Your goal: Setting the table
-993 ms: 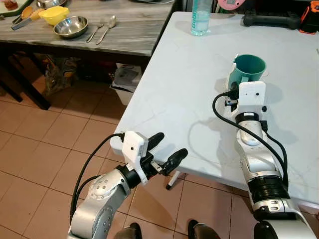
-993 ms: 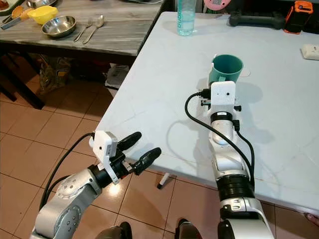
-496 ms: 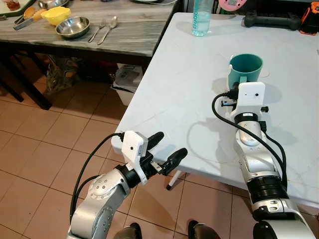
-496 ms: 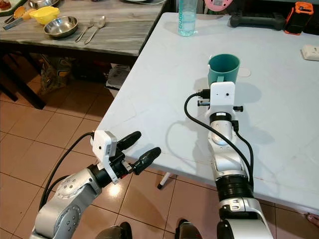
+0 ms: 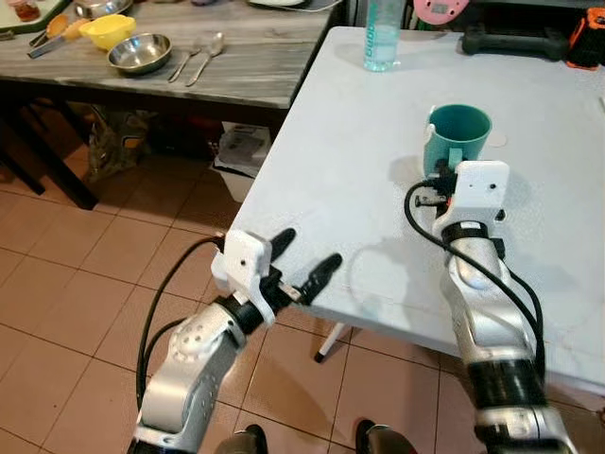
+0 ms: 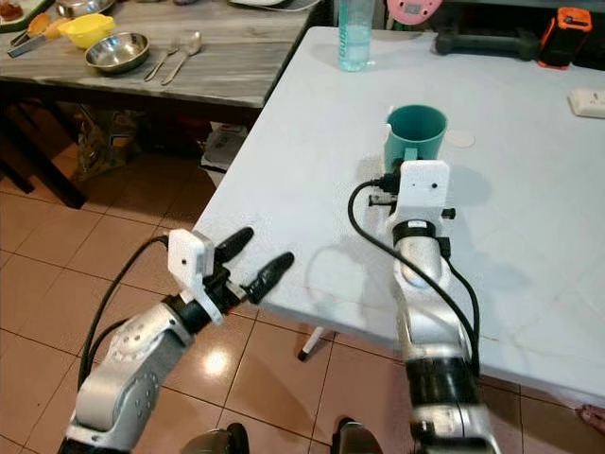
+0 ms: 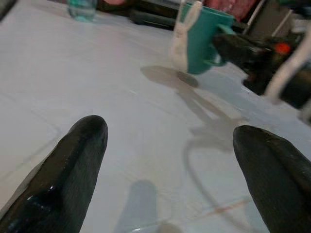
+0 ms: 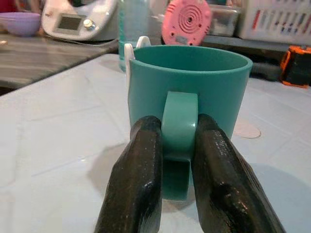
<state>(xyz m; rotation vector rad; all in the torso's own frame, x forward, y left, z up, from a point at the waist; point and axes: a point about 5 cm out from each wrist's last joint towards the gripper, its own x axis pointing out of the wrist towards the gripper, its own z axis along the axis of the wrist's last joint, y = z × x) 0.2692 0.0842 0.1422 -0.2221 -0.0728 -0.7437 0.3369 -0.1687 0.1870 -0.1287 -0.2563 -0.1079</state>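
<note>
Far to the left, on the grey wooden side table (image 5: 246,71), a yellow bowl (image 5: 106,28) sits beside a steel bowl (image 5: 139,53), with a fork (image 5: 181,62) and spoon (image 5: 209,52) lying just to its right; the things beyond the yellow bowl are cut off by the frame and hard to name. Below, the left gripper (image 5: 299,269) hangs over the near corner of the white table (image 5: 331,161), its two black fingers spread wide and holding nothing. Farther back on the white table stands a clear water bottle (image 5: 382,38), its top cropped. Right of centre, the teal mug (image 5: 457,138) is held upright just above the white tabletop. A white piece on its side is partly hidden. The right gripper (image 8: 179,145) is clamped on the mug's handle, one finger on either side, though from the head views the white wrist camera housing (image 5: 476,187) covers the fingers. A pink round object (image 8: 185,22) sits behind, blurred.
</note>
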